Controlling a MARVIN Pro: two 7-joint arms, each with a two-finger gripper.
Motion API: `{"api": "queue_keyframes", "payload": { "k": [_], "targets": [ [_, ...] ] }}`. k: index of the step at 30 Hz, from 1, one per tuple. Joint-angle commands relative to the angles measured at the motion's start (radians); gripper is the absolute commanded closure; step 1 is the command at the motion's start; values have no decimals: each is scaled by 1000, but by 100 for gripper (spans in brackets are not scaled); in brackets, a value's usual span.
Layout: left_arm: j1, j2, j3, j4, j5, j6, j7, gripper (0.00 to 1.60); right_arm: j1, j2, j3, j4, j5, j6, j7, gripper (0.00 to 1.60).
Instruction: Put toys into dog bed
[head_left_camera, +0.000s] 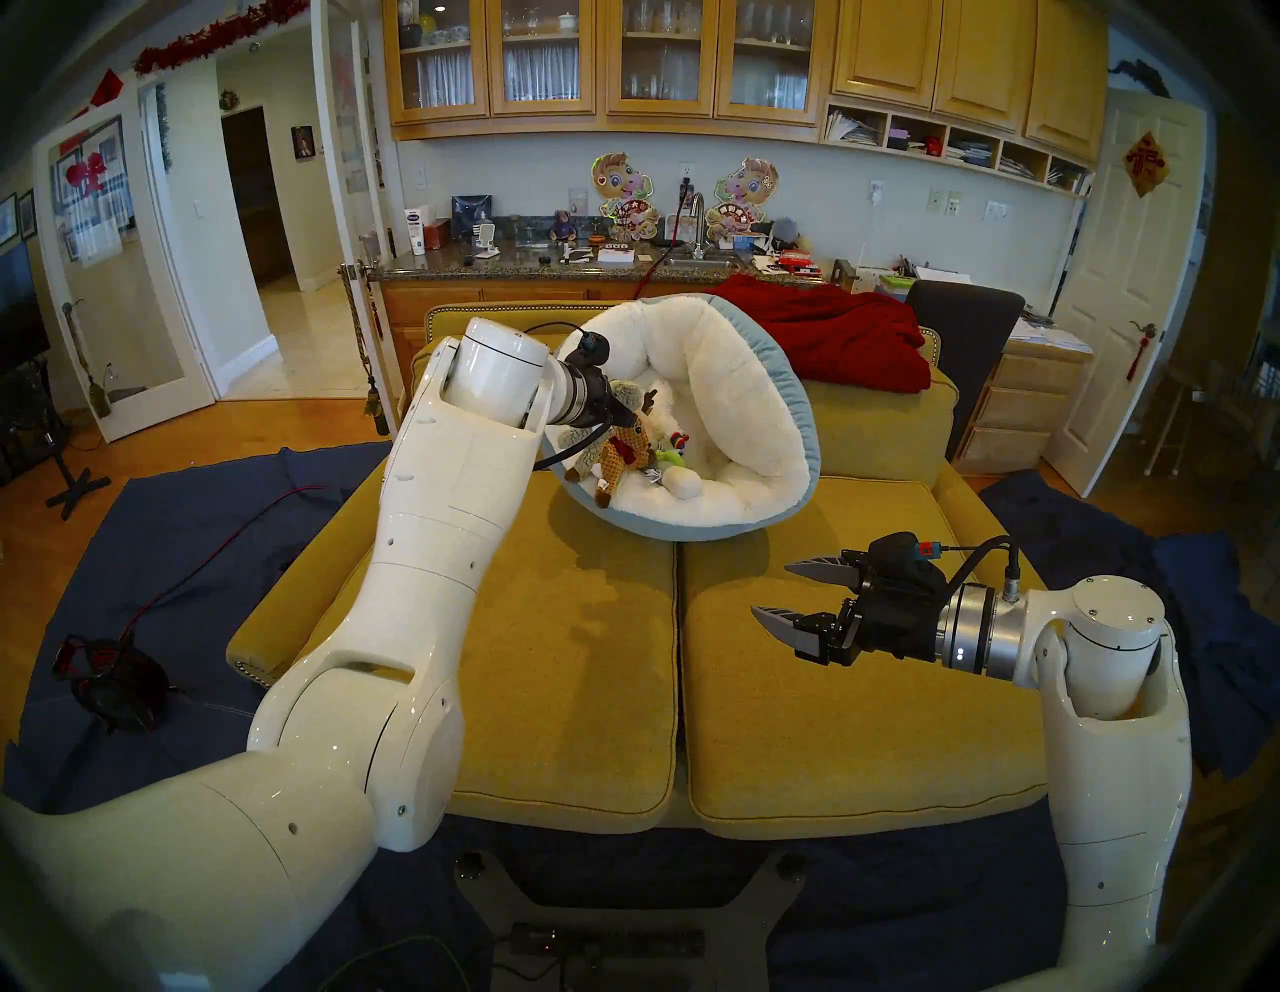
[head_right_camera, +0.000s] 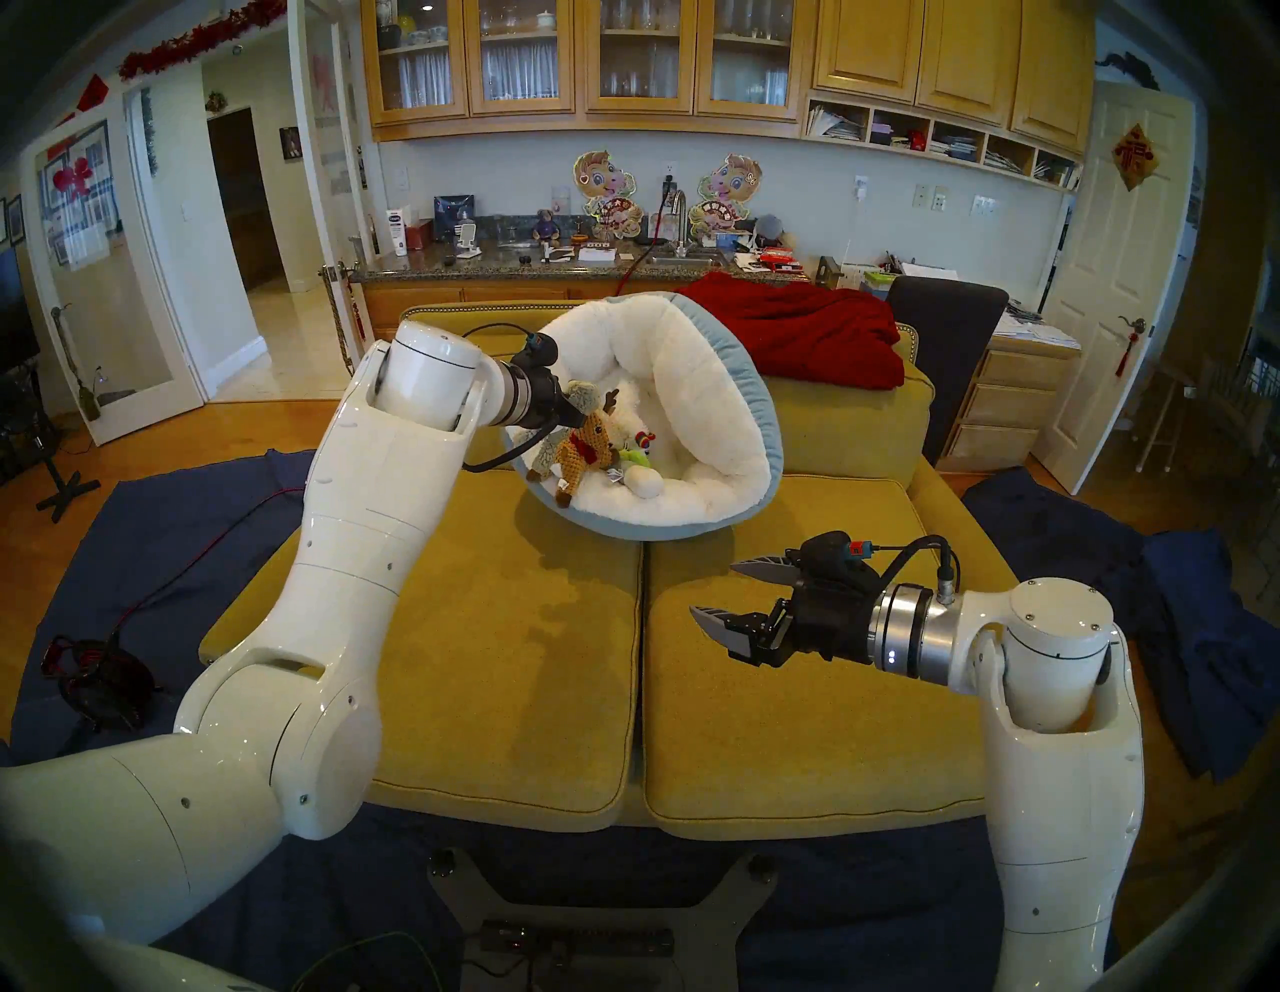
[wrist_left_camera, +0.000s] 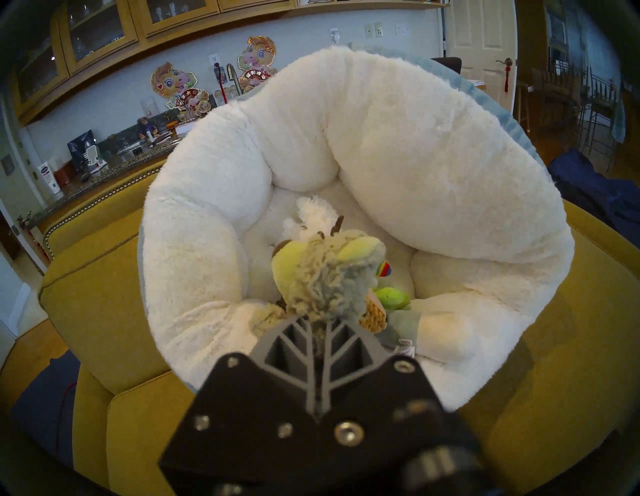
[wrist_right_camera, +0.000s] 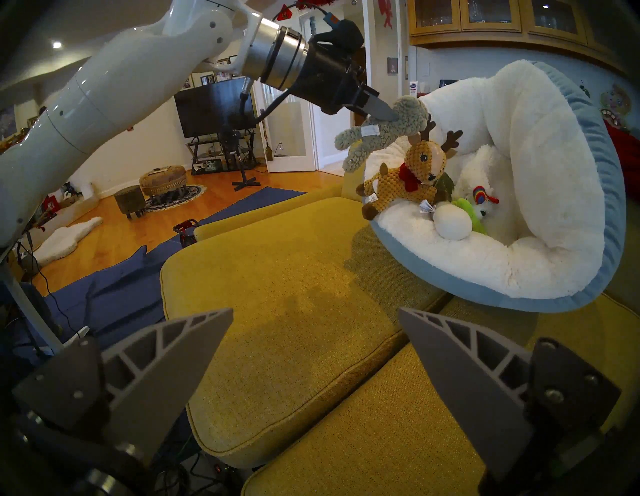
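The grey fuzzy animal (wrist_right_camera: 388, 128) hangs clamped in the left pincer (wrist_right_camera: 382, 112) at the dog bed's (wrist_right_camera: 554, 294) nine-o'clock rim, above the reindeer (wrist_right_camera: 405, 180). Llama (wrist_right_camera: 479, 173), cactus (wrist_right_camera: 467, 211) and leek (wrist_right_camera: 452, 221) lie inside, half hidden. The right pincer (head_left_camera: 786, 589), splayed and empty, hovers over the sofa cushion (head_left_camera: 866, 727) at five o'clock.

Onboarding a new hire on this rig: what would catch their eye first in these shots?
Probably the dog bed, propped tilted against the back of the yellow sofa, with a reindeer and other plush toys piled at its low front edge. Next, the left gripper, shut on a grey fuzzy toy that dangles above the reindeer. The right gripper hangs open over the right seat cushion, holding nothing.
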Motion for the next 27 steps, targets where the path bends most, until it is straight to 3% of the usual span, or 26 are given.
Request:
{"api": "queue_keyframes", "payload": {
  "k": [1, 2, 12, 27],
  "targets": [
    [-92, -29, -17, -6, 4, -36, 19, 160, 12, 1, 2, -16, 4, -2, 1, 0],
    [-126, -29, -14, 24, 6, -30, 17, 160, 12, 1, 2, -16, 4, -2, 1, 0],
    [-156, -49, -24, 78, 22, -49, 45, 157, 12, 1, 1, -12, 4, -4, 1, 0],
    [-242, -50, -45, 249, 41, -65, 72, 160, 12, 1, 1, -8, 4, -8, 1, 0]
  ]
}}
